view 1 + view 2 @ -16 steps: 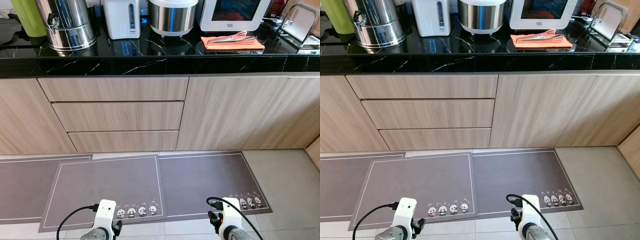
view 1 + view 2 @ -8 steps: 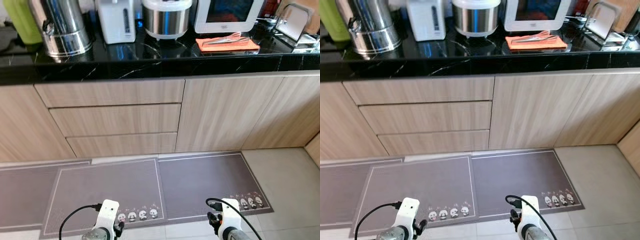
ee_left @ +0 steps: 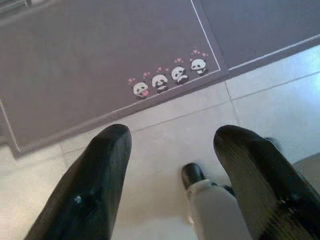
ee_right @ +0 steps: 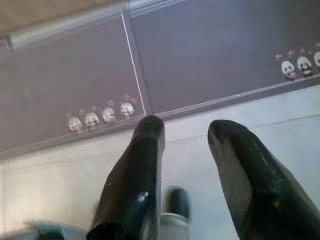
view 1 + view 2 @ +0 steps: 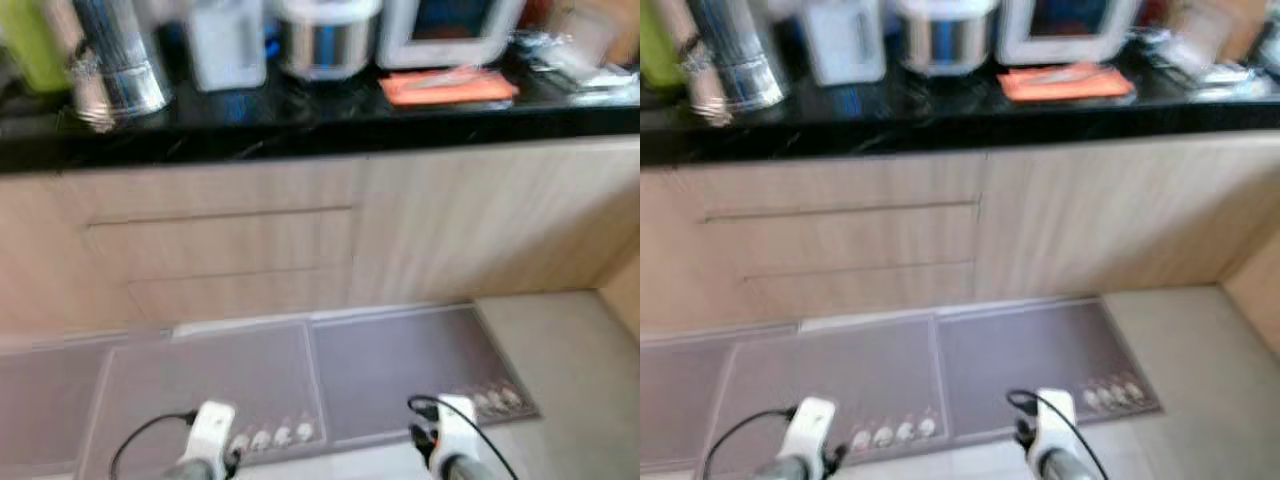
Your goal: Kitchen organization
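A black marble counter (image 5: 300, 140) runs across the top of the blurred head views. On it stand a steel urn (image 5: 115, 60), a white water boiler (image 5: 225, 45), a steel rice cooker (image 5: 325, 40) and a white oven (image 5: 450, 30). An orange cloth (image 5: 445, 88) with utensils lies before the oven. Both arms hang low over the floor. My left gripper (image 3: 172, 137) is open with nothing between its fingers. My right gripper (image 4: 186, 127) is open too and holds nothing.
Under the counter are three wooden drawers (image 5: 220, 250) on the left and cabinet doors (image 5: 470, 220) on the right. Grey panda mats (image 5: 320, 370) cover the tiled floor (image 5: 570, 350) before them. A dish rack (image 5: 590, 60) stands at the counter's right end.
The whole picture has shifted and blurred, so the camera is moving; the counter sits slightly lower and closer. Both arms hang as before.
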`<state>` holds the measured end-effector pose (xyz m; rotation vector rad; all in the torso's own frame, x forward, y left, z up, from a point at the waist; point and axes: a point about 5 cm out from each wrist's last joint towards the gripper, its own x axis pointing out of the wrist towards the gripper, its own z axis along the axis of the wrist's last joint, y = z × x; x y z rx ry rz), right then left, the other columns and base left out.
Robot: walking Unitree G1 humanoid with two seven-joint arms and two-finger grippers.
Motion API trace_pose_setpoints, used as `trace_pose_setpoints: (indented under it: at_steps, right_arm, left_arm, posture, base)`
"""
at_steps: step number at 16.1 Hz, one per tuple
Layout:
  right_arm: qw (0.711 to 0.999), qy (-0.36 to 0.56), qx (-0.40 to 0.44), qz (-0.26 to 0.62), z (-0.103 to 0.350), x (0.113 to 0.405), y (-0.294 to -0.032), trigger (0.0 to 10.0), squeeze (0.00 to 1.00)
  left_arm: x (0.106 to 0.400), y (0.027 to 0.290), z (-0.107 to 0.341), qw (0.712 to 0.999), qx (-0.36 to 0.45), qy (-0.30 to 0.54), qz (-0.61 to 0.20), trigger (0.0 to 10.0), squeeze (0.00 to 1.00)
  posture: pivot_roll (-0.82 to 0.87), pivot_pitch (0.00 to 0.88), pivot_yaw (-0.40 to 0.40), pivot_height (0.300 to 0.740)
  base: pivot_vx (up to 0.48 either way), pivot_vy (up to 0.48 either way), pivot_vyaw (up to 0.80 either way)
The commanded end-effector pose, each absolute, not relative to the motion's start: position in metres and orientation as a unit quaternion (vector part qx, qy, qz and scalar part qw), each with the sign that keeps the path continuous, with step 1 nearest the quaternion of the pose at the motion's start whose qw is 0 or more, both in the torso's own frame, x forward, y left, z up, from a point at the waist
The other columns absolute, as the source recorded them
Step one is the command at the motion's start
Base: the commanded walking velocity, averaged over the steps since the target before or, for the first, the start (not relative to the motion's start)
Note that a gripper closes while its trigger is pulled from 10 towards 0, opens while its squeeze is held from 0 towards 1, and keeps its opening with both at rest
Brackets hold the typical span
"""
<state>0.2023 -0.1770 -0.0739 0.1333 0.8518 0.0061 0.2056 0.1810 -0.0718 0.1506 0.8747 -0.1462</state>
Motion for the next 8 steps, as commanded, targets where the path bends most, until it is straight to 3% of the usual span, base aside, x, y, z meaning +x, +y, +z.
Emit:
trace_pose_setpoints:
  at_steps: [1,8]
  right_arm:
    - [0.908,0.414,0.061,-0.008,-0.0736,0.2014,-0.1851,10.0,0.00]
    - [0.908,0.413,0.061,-0.006,-0.0730,0.2023,-0.1855,10.0,0.00]
  left_arm:
    - [0.2114,0.1743,-0.0693,0.903,0.070,0.416,-0.078,10.0,0.00]
    - [0.2113,0.1735,-0.0694,0.904,0.067,0.416,-0.078,10.0,0.00]
  posture:
    - [-0.07,0.000,0.009,0.740]
    - [-0.07,0.000,0.006,0.740]
  base:
    - [0.000,0.000,-0.59]
    - [0.000,0.000,-0.59]
